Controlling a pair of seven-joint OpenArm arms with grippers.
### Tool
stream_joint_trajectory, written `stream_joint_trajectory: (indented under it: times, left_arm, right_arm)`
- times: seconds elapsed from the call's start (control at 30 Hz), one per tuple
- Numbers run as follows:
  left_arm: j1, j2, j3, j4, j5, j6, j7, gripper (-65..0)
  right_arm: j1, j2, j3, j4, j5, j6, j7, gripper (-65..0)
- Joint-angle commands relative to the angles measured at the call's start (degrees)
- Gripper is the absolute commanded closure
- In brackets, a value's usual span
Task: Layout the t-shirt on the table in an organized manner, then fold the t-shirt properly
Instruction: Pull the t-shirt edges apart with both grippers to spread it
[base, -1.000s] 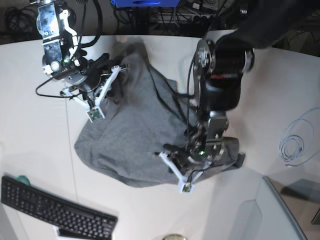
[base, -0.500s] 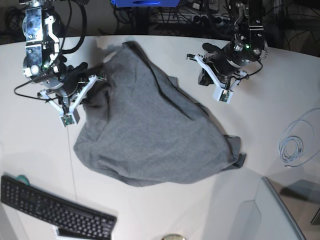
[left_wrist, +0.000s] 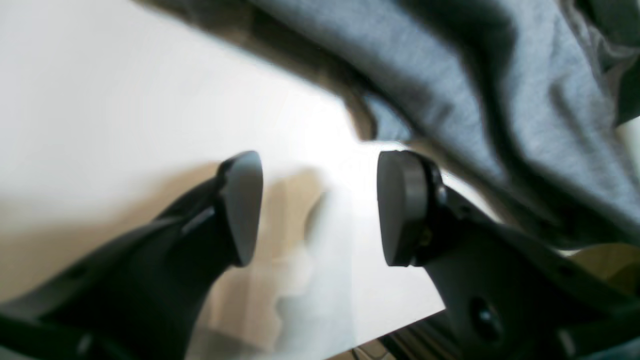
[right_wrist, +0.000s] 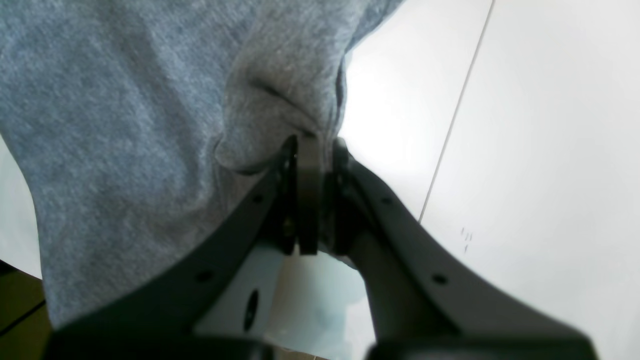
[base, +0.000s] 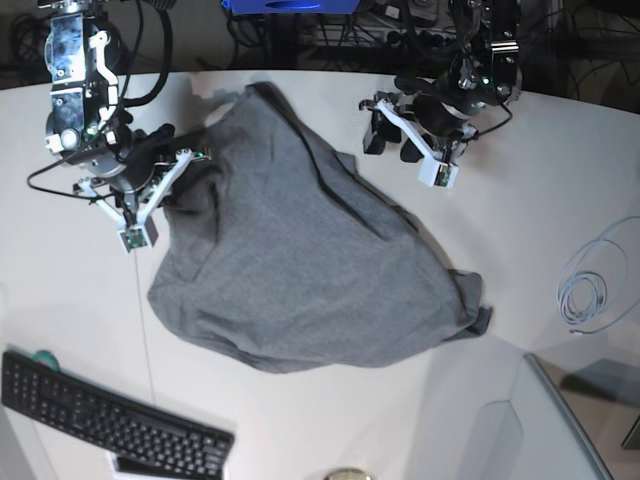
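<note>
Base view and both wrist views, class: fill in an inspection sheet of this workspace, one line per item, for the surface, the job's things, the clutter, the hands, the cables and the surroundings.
Surface: white table, one thin dark seam line.
Job's things: grey t-shirt lies rumpled and unfolded in a heap, one corner bunched at the near right.
Clutter: black keyboard at the near left edge.
Hands: right hand is shut on a pinch of the t-shirt; left hand is open over bare table beside the cloth, holding nothing.
Cables: coiled light cable on the table's right side.
Surroundings: dark tangle of wires behind the far edge.
</note>
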Motion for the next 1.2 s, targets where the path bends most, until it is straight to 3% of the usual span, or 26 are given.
stream_joint_trajectory:
  times: [0.0,0.23,0.33,0.53,0.6,0.73,0.9,1.03,1.17]
  left_arm:
    - [-0.8,0.0,0.9,-0.6,-0.7,-0.1,-1.8,-35.4]
    - [-5.1,0.7,7.0,-6.9,-0.8,-0.1,-2.1,-35.4]
    - [-6.4,2.5,6.8,-7.2,-0.8,-0.1,-2.1,-35.4]
    - [-9.9,2.7,7.5,-12.4,-0.8,-0.1,-2.1,-34.7]
    - [-10.5,2.8,7.5,-13.5,-0.8,-0.1,-2.1,-28.8]
    - [-10.5,2.7,6.8,-13.6,-0.8,-0.1,-2.1,-1.8]
    - [-9.7,0.6,3.9,-7.0,-0.8,0.0,-1.6,0.0]
    - [-7.6,-3.4,-2.7,3.1,-0.6,0.0,5.0,0.0]
    - [-7.3,-7.5,-9.7,10.7,-0.3,0.0,10.7,0.0]
  right_arm:
    - [0.3,0.1,0.2,0.9,0.3,0.1,0.9,-0.6]
    - [0.5,0.1,0.3,0.9,0.3,0.1,0.9,-0.6]
    - [0.4,0.1,0.3,0.9,0.3,0.1,0.9,-0.6]
    - [0.4,0.2,0.3,0.9,0.3,0.1,0.9,-0.6]
    - [0.5,0.2,0.3,0.9,0.3,0.1,0.9,-0.6]
    - [0.7,0.2,0.3,0.9,0.3,0.1,0.9,-0.6]
    - [1.2,0.2,1.5,0.8,0.3,0.1,0.9,-0.6]
    - [2.2,0.0,1.5,0.9,0.4,0.1,0.8,-0.6]
    - [2.3,-0.6,-3.5,0.9,0.5,0.1,0.8,-0.6]
